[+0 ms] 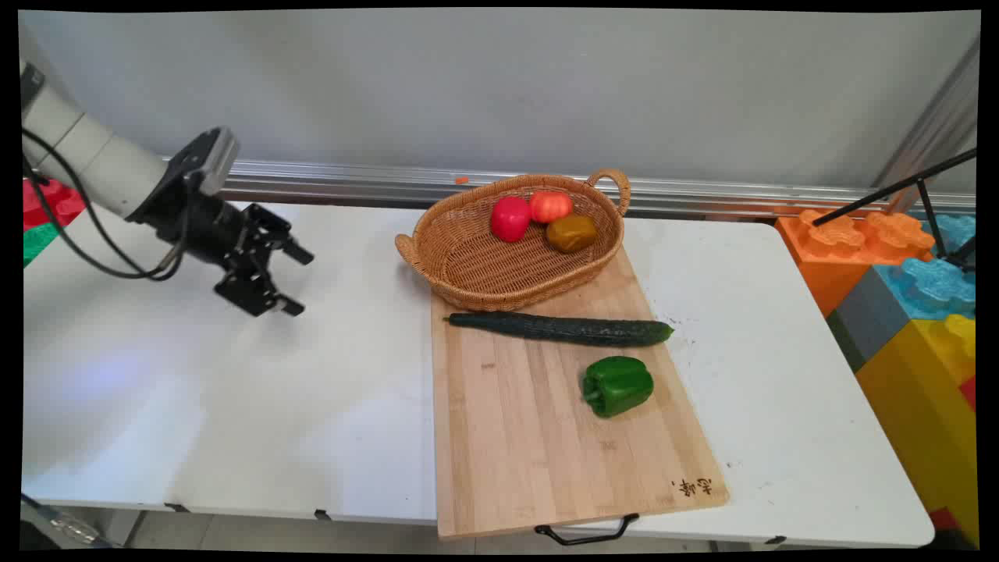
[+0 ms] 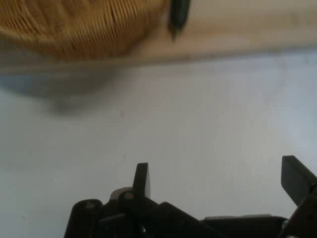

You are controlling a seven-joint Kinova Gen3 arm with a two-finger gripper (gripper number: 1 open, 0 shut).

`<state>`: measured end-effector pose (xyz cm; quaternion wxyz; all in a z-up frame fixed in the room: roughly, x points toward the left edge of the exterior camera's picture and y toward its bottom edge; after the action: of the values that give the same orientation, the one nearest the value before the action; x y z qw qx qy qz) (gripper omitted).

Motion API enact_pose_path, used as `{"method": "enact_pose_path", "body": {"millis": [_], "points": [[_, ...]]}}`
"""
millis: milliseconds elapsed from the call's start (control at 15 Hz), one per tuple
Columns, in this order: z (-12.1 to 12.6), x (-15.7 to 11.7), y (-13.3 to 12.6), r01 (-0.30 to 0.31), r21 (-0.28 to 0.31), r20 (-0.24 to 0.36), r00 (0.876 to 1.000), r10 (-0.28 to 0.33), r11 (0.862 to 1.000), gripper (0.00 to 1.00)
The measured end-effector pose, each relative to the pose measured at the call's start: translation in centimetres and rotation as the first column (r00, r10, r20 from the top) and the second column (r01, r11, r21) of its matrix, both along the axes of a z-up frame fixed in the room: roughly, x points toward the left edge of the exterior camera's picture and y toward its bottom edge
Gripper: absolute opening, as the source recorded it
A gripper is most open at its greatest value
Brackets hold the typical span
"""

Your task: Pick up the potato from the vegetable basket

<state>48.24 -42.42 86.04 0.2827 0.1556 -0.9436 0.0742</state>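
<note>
Tool (image 1: 293, 279) spread wide, holding nothing, above bare tabletop (image 1: 234, 406) left of the basket (image 1: 476, 269).
The cucumber (image 1: 562, 329): likely stiff, smooth, light; best held mid-length.

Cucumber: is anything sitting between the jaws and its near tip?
Nothing visible. The open gripper hangs over bare table left of the cutting board; the cucumber lies beside the basket.
</note>
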Motion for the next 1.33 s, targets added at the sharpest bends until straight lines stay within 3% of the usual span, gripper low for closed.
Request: {"method": "enact_pose_path", "body": {"millis": [267,667,1067,1333], "points": [[3.1,-5.2,-0.2,-0.097,-0.027,-0.043,0.994,0.096,0.995,1.00],[7.5,-15.9,-2.9,-0.204,-0.088,-0.123,0.974,0.193,0.975,1.00],[8.9,-23.5,-7.0,-0.261,-0.142,-0.133,0.961,0.243,0.955,1.00],[8.4,-29.1,-11.0,-0.294,-0.178,-0.102,0.955,0.280,0.939,1.00]]}}
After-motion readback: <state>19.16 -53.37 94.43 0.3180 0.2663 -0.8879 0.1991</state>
